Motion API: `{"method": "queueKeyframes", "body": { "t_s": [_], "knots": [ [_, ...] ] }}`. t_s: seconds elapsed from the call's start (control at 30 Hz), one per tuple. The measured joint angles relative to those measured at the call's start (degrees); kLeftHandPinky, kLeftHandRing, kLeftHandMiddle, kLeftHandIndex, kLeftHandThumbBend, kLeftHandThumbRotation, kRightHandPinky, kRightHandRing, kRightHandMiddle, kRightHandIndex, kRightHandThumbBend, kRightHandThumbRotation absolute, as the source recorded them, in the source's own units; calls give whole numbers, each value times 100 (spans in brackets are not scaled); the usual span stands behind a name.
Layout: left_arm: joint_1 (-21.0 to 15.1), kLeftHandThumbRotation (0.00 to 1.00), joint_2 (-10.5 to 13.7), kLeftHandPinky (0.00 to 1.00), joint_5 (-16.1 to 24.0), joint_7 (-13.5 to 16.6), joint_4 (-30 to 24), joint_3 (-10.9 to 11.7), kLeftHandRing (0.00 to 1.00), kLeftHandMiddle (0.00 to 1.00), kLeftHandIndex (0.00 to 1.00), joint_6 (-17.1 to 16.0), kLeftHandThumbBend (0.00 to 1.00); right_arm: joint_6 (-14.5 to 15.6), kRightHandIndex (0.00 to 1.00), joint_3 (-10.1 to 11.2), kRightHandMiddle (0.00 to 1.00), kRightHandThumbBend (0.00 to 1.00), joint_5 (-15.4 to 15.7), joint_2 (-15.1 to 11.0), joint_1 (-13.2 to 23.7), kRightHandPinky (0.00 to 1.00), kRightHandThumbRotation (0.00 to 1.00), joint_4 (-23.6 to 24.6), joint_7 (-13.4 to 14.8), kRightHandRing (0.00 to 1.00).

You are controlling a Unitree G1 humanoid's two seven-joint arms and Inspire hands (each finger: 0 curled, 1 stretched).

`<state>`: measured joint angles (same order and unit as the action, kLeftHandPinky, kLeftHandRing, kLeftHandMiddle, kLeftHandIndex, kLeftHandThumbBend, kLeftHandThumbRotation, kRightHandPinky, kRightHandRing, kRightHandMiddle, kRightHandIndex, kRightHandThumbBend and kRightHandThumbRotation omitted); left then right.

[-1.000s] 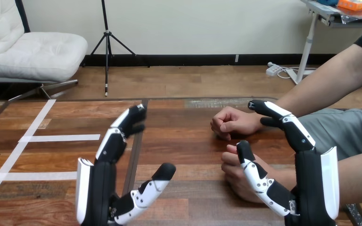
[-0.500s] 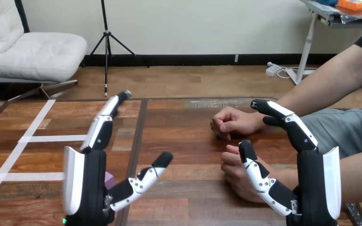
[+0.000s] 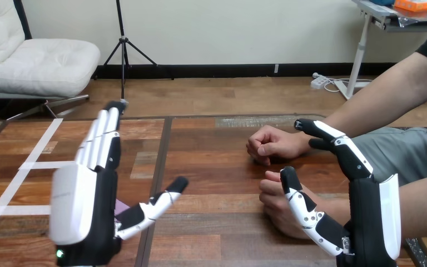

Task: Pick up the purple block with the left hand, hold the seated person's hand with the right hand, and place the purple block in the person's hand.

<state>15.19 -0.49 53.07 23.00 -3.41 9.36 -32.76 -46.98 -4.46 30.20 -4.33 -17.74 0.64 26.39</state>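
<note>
pickup step: left hand [image 3: 83, 206] spread over purple block [image 3: 121, 204]; right hand [image 3: 367, 222] spread beside person's nearer hand [image 3: 273, 201], unclasped. next: lower, curl round block.

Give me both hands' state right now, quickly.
Left hand: open, fingers straight, holding nothing.
Right hand: open, by the person's nearer hand, not curled round it.

L hand [image 3: 83, 206] open, fingers straight, over purple block [image 3: 120, 206] on counter [image 3: 211, 167]. R hand [image 3: 367, 222] open, thumb beside person's near hand [image 3: 275, 203]. Person's far hand [image 3: 269, 146] fisted.
</note>
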Motion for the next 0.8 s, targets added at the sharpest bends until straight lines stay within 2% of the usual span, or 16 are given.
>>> {"method": "queueKeyframes", "body": {
  "t_s": [0.1,0.43,0.8],
  "knots": [
    [21,58,63,97,233,-101,-226,-40,100,100,100,492,79,0,72,-1,77,37,-1,3,8,71,26,0,-13,77],
    [67,61,266,100,764,-387,-578,-211,99,100,99,1704,79,0,73,5,77,37,0,4,10,70,26,0,-29,77],
    [93,61,527,96,817,-917,-598,-468,95,98,97,2484,82,0,73,13,77,37,7,5,10,70,27,0,-35,76]
  ]
}}
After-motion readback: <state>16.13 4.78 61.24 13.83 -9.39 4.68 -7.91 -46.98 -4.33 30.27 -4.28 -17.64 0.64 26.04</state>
